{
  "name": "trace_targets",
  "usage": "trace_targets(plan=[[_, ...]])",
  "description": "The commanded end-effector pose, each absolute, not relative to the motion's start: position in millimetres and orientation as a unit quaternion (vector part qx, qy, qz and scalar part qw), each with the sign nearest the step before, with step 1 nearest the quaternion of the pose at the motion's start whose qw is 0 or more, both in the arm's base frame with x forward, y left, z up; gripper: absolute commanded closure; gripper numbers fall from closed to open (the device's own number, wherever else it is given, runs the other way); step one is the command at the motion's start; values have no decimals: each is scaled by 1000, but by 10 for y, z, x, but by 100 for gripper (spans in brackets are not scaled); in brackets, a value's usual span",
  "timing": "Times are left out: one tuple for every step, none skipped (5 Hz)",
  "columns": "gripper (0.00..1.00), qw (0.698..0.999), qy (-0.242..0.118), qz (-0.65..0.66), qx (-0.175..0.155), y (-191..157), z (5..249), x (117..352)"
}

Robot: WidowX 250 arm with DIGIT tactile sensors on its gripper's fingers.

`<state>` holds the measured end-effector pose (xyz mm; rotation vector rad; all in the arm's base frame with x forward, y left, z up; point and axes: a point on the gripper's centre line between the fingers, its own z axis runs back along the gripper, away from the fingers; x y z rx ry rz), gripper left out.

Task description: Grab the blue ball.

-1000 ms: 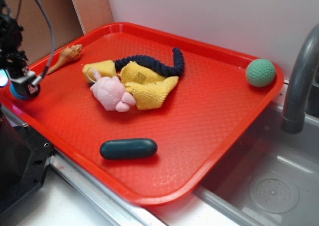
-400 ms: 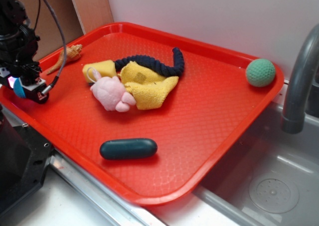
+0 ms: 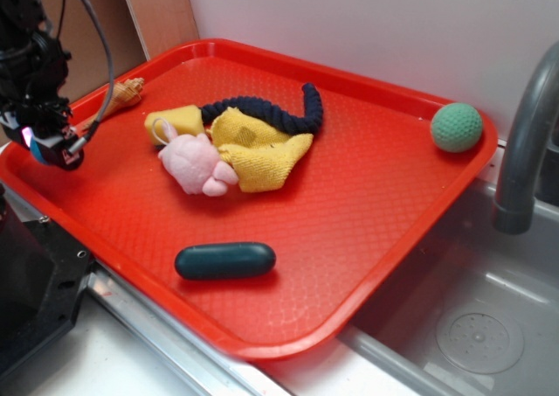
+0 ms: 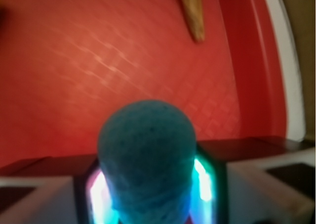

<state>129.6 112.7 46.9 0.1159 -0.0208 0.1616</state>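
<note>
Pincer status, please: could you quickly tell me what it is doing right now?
Pincer: closing on the blue ball, low over the red tray.

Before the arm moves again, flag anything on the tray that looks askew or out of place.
The yellow cloth lies crumpled in a heap with the dark blue rope and pink plush toy, mid-tray. Nothing is spilled or damaged. The blue ball sits between the gripper's fingers.

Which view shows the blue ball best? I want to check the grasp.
The wrist view: the blue ball fills the foreground, between the tool's fingers. The exterior view shows only a blue sliver at the tool.
</note>
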Motion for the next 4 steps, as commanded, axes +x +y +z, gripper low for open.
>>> trace_targets(plan=[[100,994,-107,-13,-14,501,1445,1630],[100,997,-69,-1,-44,245,1952,1710],[100,995,-69,-8,-72,117,2164,1695],[100,995,-80,-11,-65,93,2208,1650]])
